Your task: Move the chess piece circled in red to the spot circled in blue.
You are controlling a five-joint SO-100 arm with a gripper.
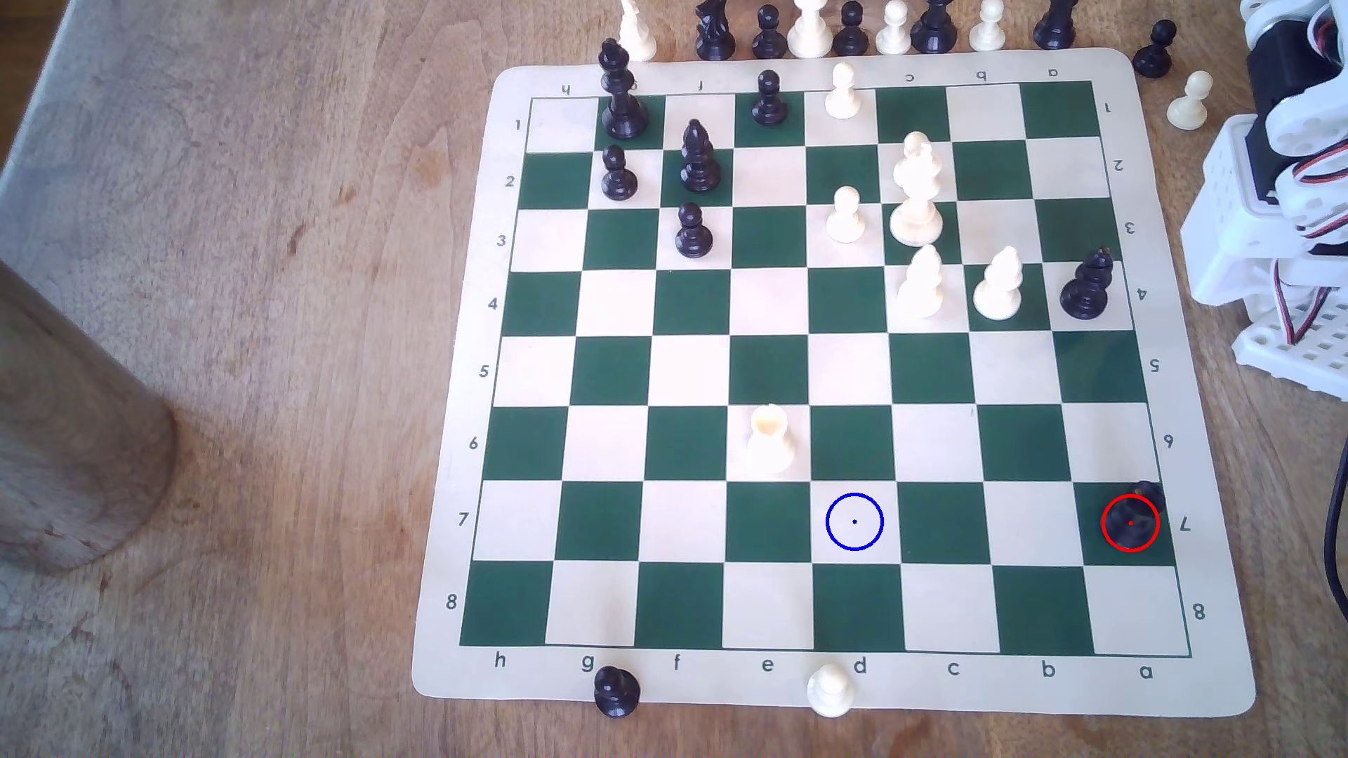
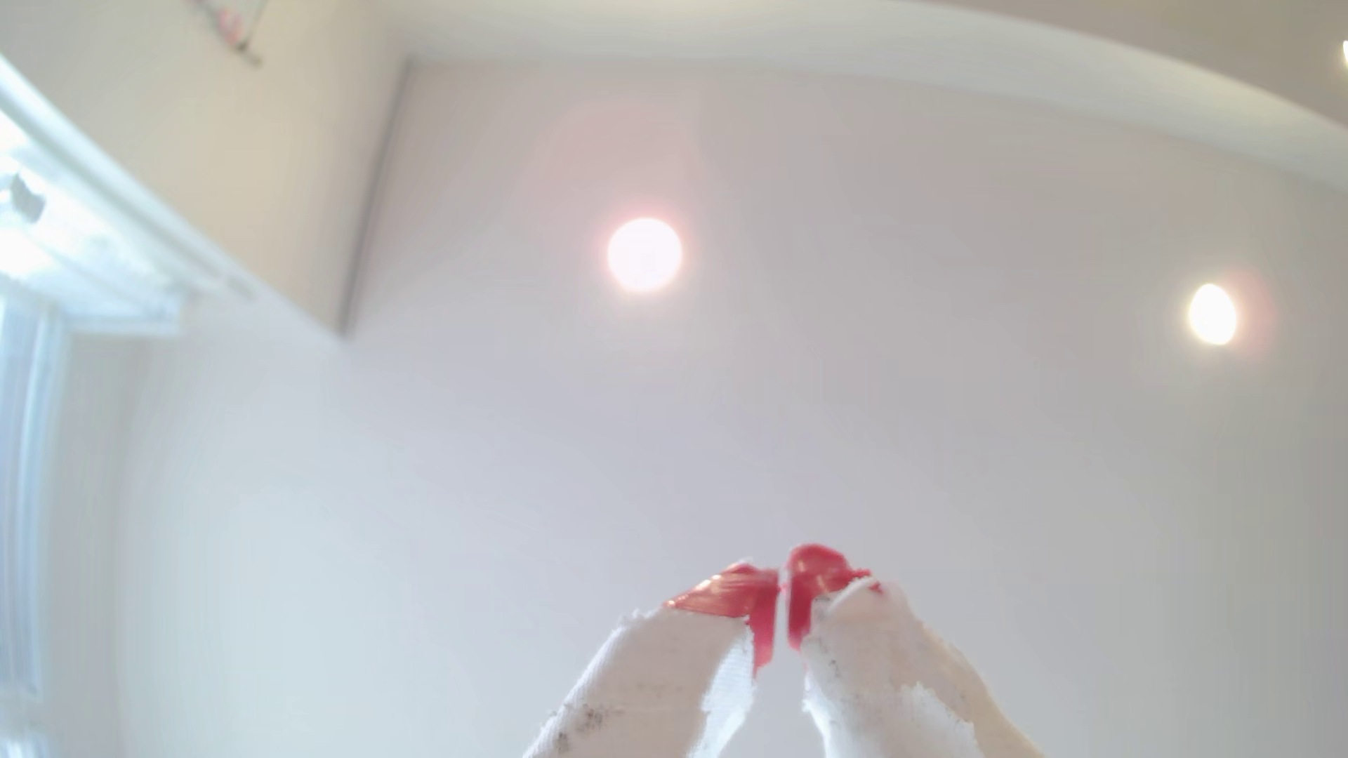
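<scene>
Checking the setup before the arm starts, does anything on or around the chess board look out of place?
Two pawns sit off the squares on the mat's near border: a black pawn by the g label and a cream pawn by d. The black rook stands upright on its red-ringed square. The tool points at the ceiling, closed and holding nothing.

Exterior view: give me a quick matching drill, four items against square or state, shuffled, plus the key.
Items:
1. black rook
2. blue-ringed spot
3. cream rook
4. pincer

Places or states:
A. cream square, row 6, column e
B. shut, tips pointing at the ceiling
C. green square, row 7, column a, red ring on it
D. bare cream square, row 7, column d

Pairs: 1-C, 2-D, 3-A, 4-B
</scene>
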